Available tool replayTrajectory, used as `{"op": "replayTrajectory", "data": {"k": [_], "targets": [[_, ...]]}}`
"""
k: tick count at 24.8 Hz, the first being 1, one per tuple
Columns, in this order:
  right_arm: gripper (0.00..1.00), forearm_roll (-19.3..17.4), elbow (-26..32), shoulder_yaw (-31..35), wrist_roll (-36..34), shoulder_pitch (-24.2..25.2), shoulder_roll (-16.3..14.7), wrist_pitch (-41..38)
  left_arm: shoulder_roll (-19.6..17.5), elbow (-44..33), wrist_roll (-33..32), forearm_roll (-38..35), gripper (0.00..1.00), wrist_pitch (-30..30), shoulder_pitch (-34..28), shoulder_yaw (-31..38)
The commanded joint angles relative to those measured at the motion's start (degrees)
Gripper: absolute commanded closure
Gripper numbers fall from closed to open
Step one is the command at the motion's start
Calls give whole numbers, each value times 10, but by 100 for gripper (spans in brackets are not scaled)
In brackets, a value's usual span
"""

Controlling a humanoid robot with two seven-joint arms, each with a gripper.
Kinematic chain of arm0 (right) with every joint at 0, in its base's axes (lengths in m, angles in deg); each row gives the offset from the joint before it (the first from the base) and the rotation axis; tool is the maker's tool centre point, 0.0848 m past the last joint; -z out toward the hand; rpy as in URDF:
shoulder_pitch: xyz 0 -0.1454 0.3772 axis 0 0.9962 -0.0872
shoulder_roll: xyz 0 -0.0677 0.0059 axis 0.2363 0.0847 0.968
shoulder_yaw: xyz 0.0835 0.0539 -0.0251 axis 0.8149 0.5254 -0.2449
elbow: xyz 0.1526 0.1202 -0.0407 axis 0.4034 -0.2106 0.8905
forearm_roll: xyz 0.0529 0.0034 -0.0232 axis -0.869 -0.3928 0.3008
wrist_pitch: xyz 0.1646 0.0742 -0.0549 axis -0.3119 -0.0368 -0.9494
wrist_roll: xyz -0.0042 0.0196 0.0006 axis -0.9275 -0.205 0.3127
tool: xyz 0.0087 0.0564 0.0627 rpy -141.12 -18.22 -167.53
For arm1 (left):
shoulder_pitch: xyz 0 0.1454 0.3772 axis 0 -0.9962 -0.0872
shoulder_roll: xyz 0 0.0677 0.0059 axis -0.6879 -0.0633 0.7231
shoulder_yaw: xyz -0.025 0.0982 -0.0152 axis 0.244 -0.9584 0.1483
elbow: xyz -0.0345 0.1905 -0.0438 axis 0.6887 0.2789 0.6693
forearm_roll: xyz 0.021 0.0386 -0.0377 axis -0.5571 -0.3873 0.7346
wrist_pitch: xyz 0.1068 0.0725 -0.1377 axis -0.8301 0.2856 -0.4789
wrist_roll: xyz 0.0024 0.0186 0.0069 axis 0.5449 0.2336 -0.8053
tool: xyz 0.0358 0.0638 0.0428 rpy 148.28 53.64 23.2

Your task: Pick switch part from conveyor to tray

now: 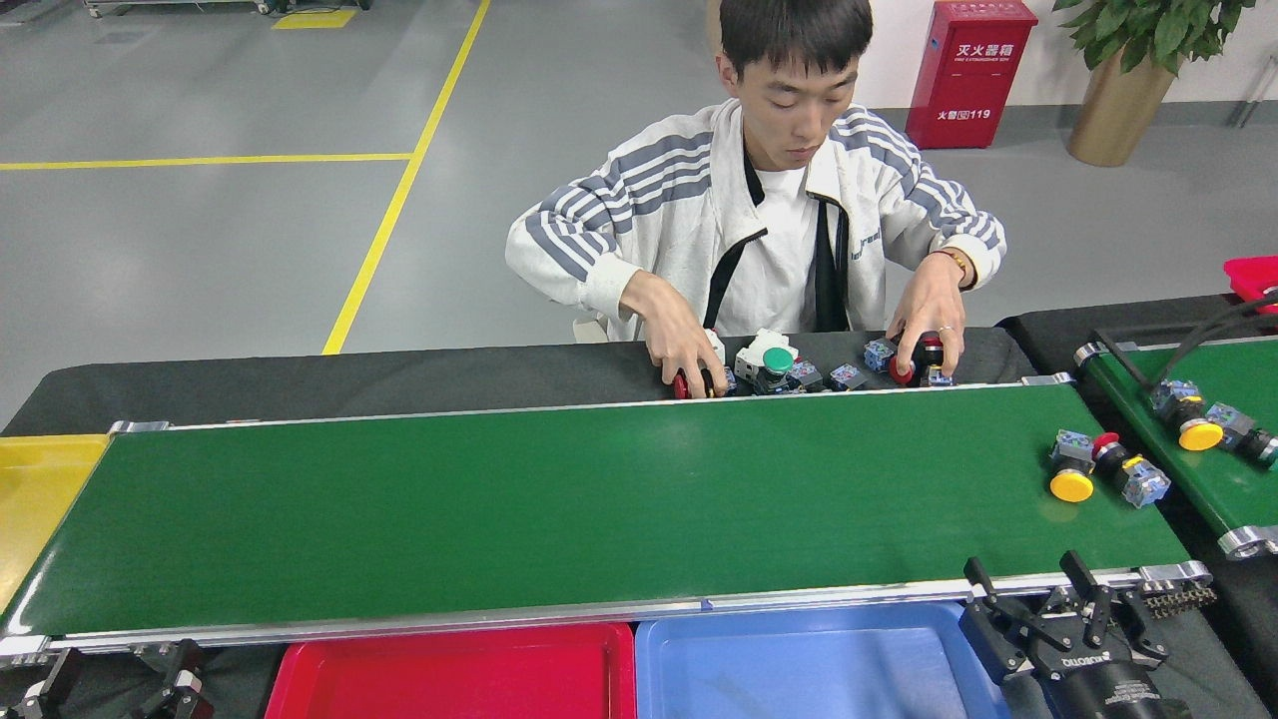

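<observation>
Waiting with right gripper (pixel 1060 611) fingers apart at conveyor (pixel 599 499) near rail, yellow switch (pixel 1071 473) lying just beyond, left gripper (pixel 110 677) far, state unclear.

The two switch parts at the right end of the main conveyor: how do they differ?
The yellow-capped switch part has a broad yellow mushroom cap; the red-capped switch part has a smaller red cap. The yellow cap points toward the near rail, while the red cap points left, toward its neighbour. The yellow one lies further left on the conveyor. Both have blue-grey bodies, lie on their sides and are ungripped.
</observation>
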Motion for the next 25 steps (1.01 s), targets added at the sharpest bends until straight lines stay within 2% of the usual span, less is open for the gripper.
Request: {"op": "replayTrajectory", "data": {"k": [1, 9, 14, 17, 22, 25], "targets": [[0, -4, 5, 3, 31, -7, -6, 5, -8, -5, 5, 2, 0, 1, 1, 4], [0, -6, -2, 12, 45, -22, -6, 10, -10, -5, 5, 2, 0, 1, -3, 1], [0, 10, -43, 5, 44, -88, -12, 47, -10, -4, 4, 2, 0, 1, -3, -3], [1, 38, -71, -31, 43, -112, -4, 64, -12, -4, 5, 1, 0, 1, -3, -4], [1, 42, -130, -91, 42, -163, -2, 153, -14, -3, 4, -1, 0, 13, 0, -4], [1, 41, -160, -95, 42, -186, -1, 162, -15, 1, 4, -1, 0, 14, 1, -5]]}}
